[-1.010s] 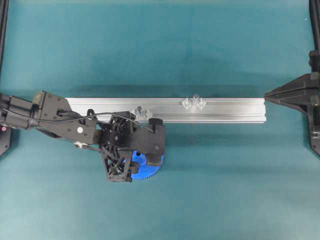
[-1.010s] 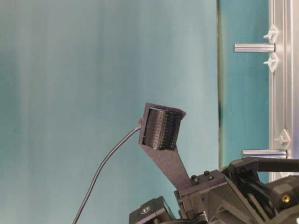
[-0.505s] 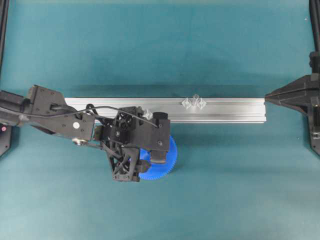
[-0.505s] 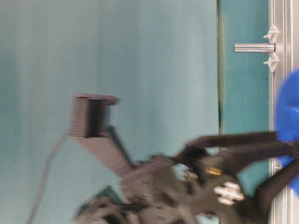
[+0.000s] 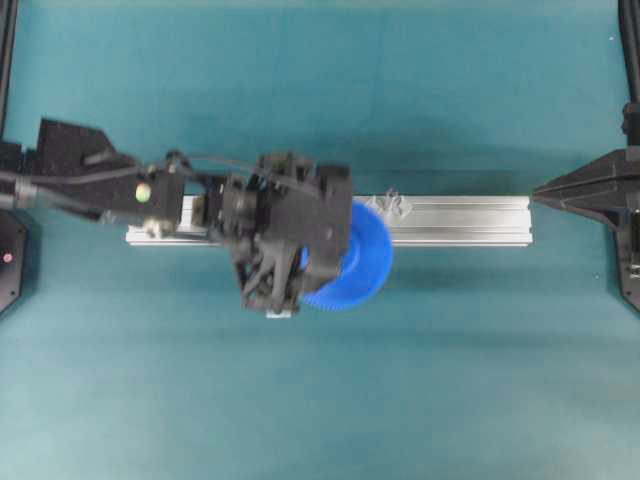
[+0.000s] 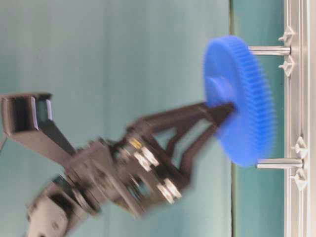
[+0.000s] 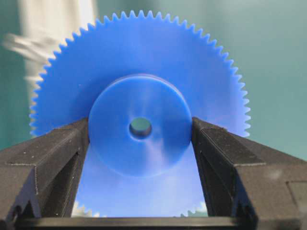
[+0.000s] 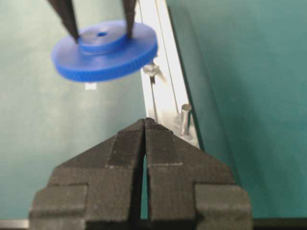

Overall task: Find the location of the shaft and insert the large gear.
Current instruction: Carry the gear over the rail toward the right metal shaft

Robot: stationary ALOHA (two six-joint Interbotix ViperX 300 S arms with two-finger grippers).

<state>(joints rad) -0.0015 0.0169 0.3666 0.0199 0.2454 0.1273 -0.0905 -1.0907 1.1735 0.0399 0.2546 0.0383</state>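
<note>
Left gripper [image 7: 140, 139] clamped on hub of large gear [image 6: 239, 101], gear carried above rail [image 5: 460, 220], between both pins. Right gripper [image 8: 145, 125] closed, empty, beyond rail's end. Next: centre bore over shaft [image 6: 269, 50], level, lower straight.

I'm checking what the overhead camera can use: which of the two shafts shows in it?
The shaft nearer the rail's right end, just past the gear's rim. The other shaft sits hidden under the left gripper and gear.
</note>
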